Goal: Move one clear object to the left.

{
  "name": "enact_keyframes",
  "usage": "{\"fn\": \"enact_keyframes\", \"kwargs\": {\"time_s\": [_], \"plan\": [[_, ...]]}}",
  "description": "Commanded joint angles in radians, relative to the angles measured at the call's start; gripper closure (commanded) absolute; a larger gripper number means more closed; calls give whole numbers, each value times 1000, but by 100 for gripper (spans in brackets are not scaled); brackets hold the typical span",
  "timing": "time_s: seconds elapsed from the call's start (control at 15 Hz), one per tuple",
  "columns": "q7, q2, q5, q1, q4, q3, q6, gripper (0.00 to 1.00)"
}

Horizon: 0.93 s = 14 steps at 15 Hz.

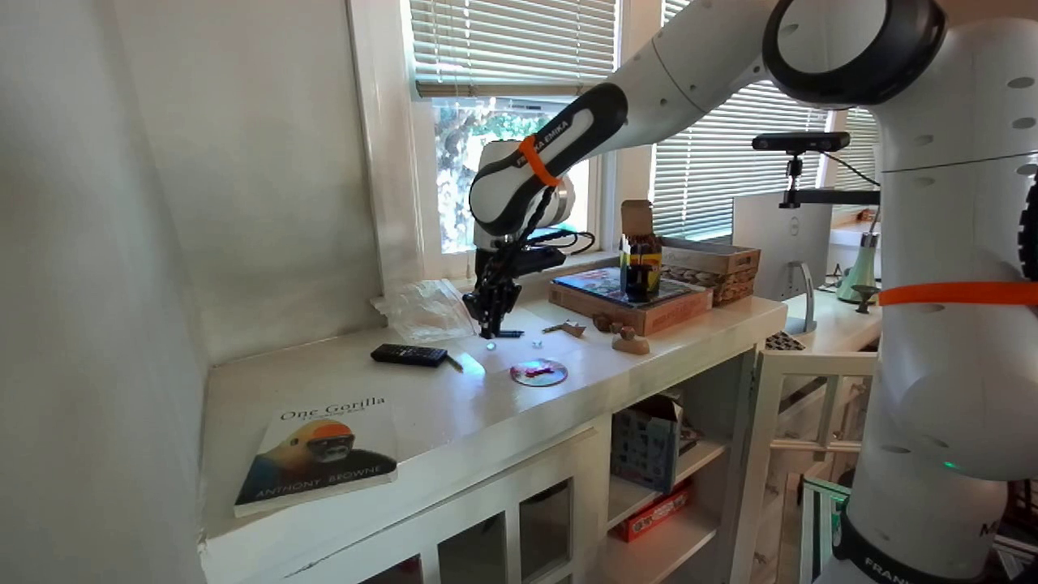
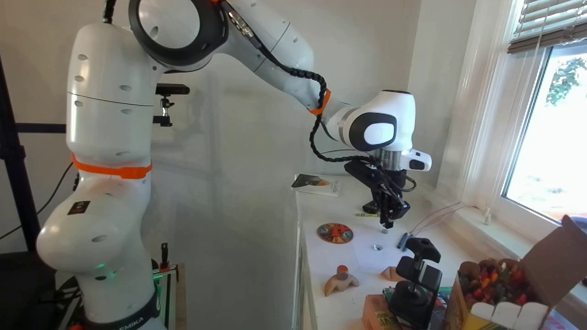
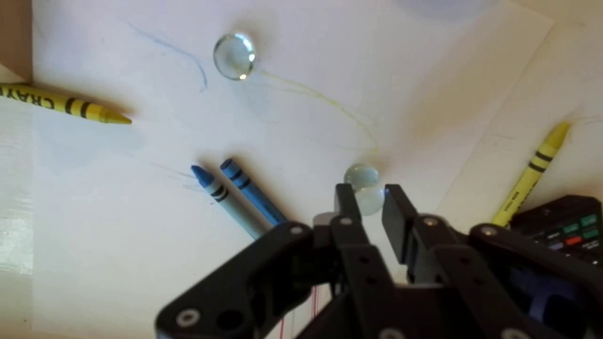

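- Crayon (image 3: 66,104) in yellow, leftmost in the wrist view, lies on scribbled paper (image 3: 118,273), presumably there for drawing rather than for this task.
- Clear glass gem (image 3: 234,56) next: it rests loose on the paper, well apart from the black gripper (image 3: 370,190), so probably not the one chosen.
- Blue crayons (image 3: 256,195) lie nearly side by side below that gem in view, leaving it free to be lifted.
- Second gem (image 3: 362,175), the task's likely object, is right at the gripper; in both exterior views a clear piece (image 1: 491,346) shows just under it. Two round clear shapes overlap here, perhaps two gems, perhaps one and its reflection.
- Gripper jaws stand narrow, pointing down, which suits pinching so small and slick a thing; whether they hold it I cannot tell.
- Second yellow crayon (image 3: 531,174) lies beside the remote control (image 3: 560,230) at far right, out of the way.
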Motion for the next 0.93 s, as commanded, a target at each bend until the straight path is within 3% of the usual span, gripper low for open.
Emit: {"fn": "enact_keyframes", "kwargs": {"time_s": [0.0, 0.87], "plan": [[22, -12, -9, 5, -6, -4, -43, 95], [9, -5, 5, 1, -10, -3, -31, 95]]}}
